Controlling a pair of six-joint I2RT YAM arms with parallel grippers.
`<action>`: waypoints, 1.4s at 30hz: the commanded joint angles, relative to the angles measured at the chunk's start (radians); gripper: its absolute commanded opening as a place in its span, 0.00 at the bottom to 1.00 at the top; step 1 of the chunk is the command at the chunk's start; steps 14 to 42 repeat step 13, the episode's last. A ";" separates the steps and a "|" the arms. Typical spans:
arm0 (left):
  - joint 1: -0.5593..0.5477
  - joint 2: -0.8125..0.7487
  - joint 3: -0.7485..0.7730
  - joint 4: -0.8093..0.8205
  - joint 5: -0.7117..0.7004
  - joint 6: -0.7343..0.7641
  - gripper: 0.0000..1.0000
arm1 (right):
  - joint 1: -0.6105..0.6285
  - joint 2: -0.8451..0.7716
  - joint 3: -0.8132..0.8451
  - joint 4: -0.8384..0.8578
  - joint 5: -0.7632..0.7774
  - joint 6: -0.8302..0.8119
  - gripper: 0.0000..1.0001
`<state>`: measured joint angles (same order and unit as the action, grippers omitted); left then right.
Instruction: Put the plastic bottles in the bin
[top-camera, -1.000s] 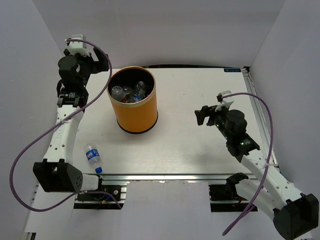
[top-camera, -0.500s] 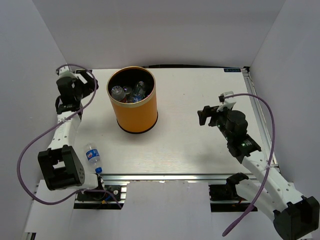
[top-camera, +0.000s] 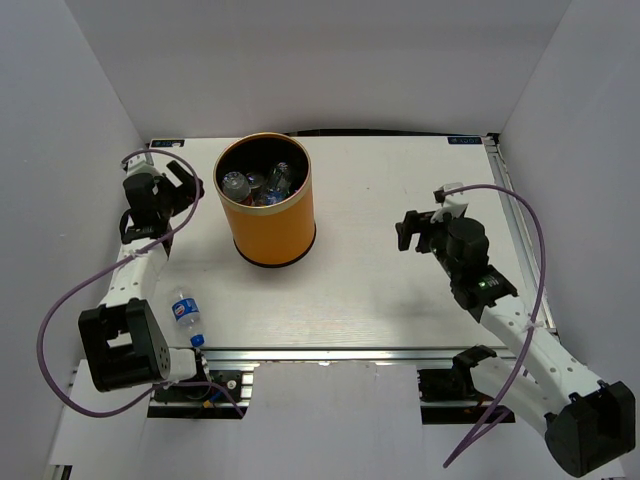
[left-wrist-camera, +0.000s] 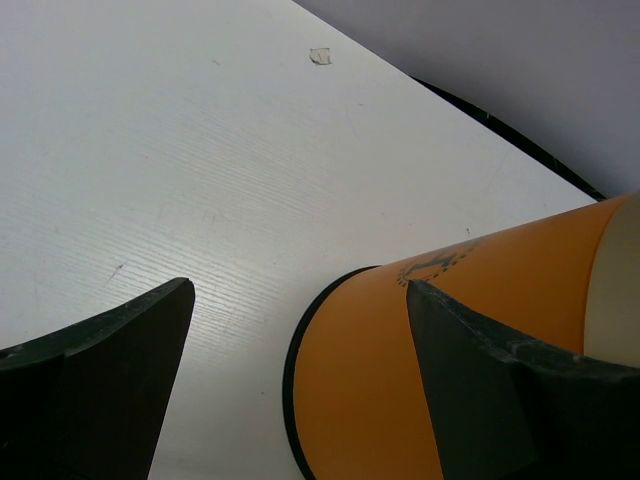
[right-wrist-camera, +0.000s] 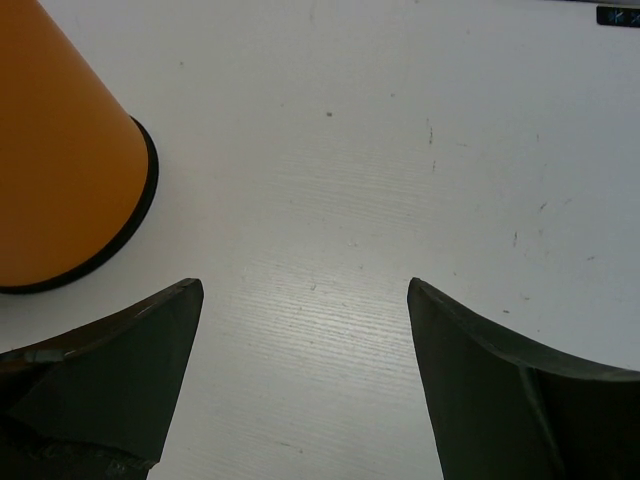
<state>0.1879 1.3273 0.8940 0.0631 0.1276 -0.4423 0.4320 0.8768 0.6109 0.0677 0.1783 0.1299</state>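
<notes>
The orange bin (top-camera: 266, 200) stands upright at the table's back middle, with several plastic bottles (top-camera: 258, 185) inside it. One clear bottle with a blue label and blue cap (top-camera: 185, 316) lies near the front left edge. My left gripper (top-camera: 185, 183) is open and empty, just left of the bin; its wrist view shows the bin's orange wall and dark base rim (left-wrist-camera: 400, 380) between the fingers. My right gripper (top-camera: 415, 231) is open and empty over bare table on the right; the bin (right-wrist-camera: 60, 170) shows at the left of its view.
White walls close in the table on the left, back and right. A metal rail (top-camera: 330, 352) runs along the front edge. Purple cables loop from both arms. A small scrap (left-wrist-camera: 319, 56) lies on the table far left of the bin.
My left arm has folded down, bringing its open gripper from high at the back left to a low spot beside the bin. The right gripper has barely moved.
</notes>
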 joint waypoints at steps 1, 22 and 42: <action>-0.001 -0.056 0.002 0.023 -0.010 -0.004 0.98 | -0.004 -0.036 -0.006 0.086 0.013 0.004 0.89; 0.001 -0.077 0.005 0.009 -0.008 -0.004 0.98 | -0.004 -0.036 -0.008 0.083 0.006 0.001 0.90; 0.001 -0.077 0.005 0.009 -0.008 -0.004 0.98 | -0.004 -0.036 -0.008 0.083 0.006 0.001 0.90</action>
